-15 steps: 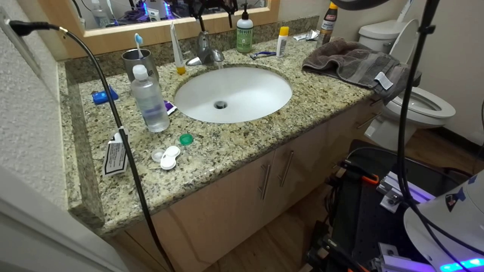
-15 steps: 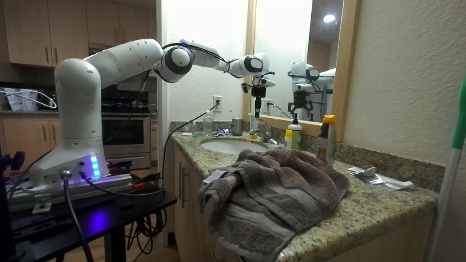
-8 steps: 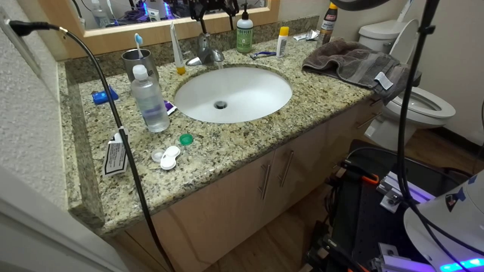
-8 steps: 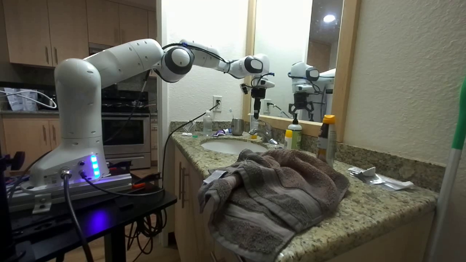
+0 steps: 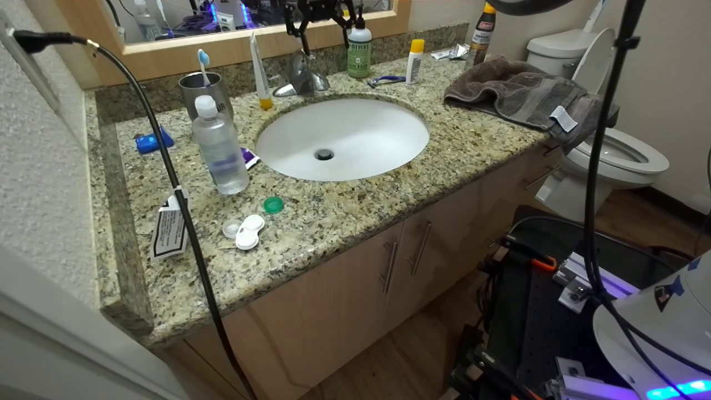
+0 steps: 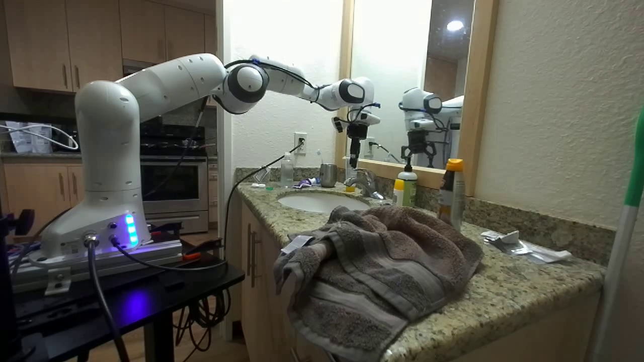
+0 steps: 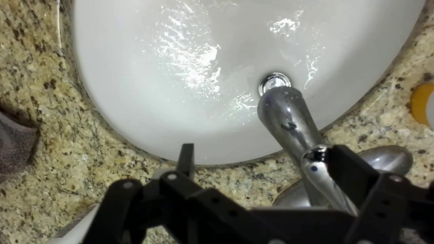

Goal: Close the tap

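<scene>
The silver tap (image 5: 303,80) stands at the back edge of the white oval sink (image 5: 343,150); it also shows in an exterior view (image 6: 370,183). In the wrist view the tap's spout (image 7: 288,115) points over the drain, and its lever handle (image 7: 320,169) lies between the finger pads, close against the right one; contact is unclear. My gripper (image 5: 325,45) is open above the tap and points down, its fingers well apart, also in the wrist view (image 7: 266,161). No stream shows under the spout in an exterior view; the basin looks wet in the wrist view.
A green soap bottle (image 5: 359,55) stands right beside the gripper. A white tube (image 5: 260,72) and a metal cup (image 5: 194,86) stand on the tap's other side. The framed mirror (image 6: 392,60) is close behind the arm. A grey towel (image 6: 382,256) covers part of the counter.
The gripper has moved slightly down and, in an exterior view, a little right toward the soap bottle. The thin stream seen under the spout earlier no longer shows.
</scene>
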Controlling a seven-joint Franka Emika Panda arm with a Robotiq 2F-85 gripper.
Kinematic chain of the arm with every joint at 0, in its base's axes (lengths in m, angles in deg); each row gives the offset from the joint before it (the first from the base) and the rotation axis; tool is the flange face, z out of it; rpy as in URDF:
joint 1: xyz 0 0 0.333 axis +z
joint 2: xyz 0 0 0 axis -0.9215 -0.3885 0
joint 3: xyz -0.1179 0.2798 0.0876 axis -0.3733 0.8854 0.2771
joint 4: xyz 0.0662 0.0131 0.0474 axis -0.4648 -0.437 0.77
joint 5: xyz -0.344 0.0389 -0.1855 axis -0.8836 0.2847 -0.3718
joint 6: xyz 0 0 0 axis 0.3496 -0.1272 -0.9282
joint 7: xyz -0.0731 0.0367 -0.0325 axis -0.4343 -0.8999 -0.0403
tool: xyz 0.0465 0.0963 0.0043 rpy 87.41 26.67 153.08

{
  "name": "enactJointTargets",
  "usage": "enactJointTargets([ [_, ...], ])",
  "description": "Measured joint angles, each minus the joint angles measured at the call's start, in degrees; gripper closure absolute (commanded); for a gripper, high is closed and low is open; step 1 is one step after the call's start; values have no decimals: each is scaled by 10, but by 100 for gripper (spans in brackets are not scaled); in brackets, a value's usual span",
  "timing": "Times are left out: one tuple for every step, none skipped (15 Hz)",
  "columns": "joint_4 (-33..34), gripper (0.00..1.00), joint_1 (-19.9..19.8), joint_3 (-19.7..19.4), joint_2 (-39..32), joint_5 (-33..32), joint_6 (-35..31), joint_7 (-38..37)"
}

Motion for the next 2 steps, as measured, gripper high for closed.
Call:
enactJointTargets([
  [0,0,0,0,0,0,0,0],
  [0,0,0,0,0,0,0,0],
])
